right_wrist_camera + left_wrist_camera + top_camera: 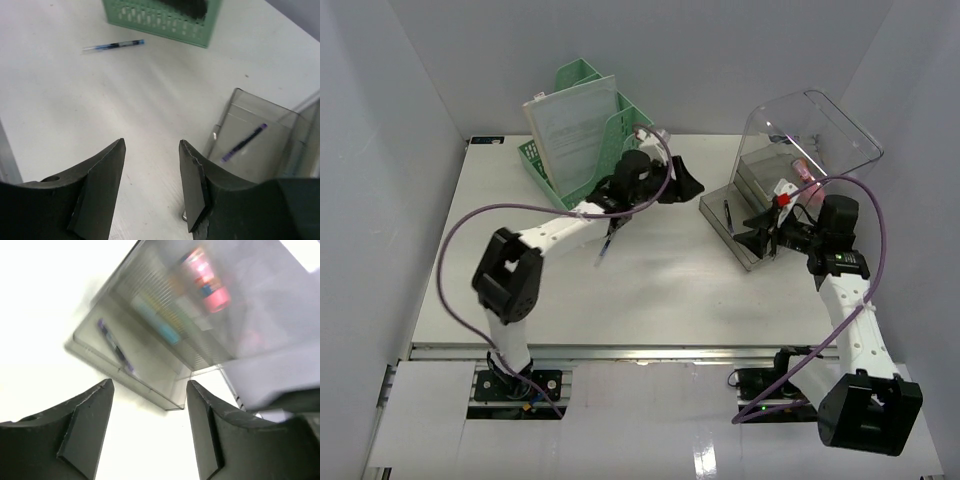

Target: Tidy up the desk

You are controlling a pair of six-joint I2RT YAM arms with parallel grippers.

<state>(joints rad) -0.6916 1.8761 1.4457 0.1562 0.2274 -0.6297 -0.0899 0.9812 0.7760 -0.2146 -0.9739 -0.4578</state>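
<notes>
The large flat white worktop (650, 295) spreads beneath both arms, its metal rail (650, 352) along the near edge. The left fingers (150, 390) stand well apart with nothing between them, facing a clear grey plastic organiser box (147, 362) that holds a purple pen (114, 345). The right fingers (151, 145) are parted too, empty, above bare worktop. A blue-and-clear pen (113, 46) lies near a green mesh basket (160, 20).

Jaws apart, empty — left gripper (150, 386), right gripper (151, 145).

Clear organizer (155, 377) blurred (its pink item (217, 299) unidentifiable); green basket (160, 22) cut off at top.
</notes>
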